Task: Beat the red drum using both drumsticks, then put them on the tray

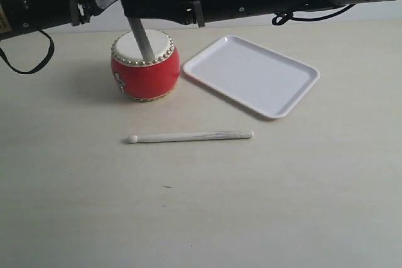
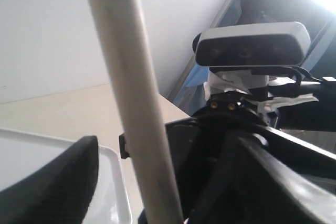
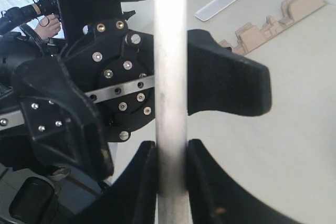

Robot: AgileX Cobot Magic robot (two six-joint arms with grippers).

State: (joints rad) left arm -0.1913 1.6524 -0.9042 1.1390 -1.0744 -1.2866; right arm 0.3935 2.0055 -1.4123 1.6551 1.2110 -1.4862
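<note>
The red drum stands on the table left of the white tray. One drumstick stands steeply, with its lower end in the air. My right gripper is shut on this drumstick, both pads pressed against it. My left gripper is open, and the same drumstick passes between its spread fingers without touching them. The second drumstick lies flat on the table in front of the drum, tip to the left. The tray holds nothing.
Both black arms cross above the drum at the top of the exterior view. A black cable hangs at the far left. The tray's corner shows in the left wrist view. Far off in the right wrist view lie tan foam pieces.
</note>
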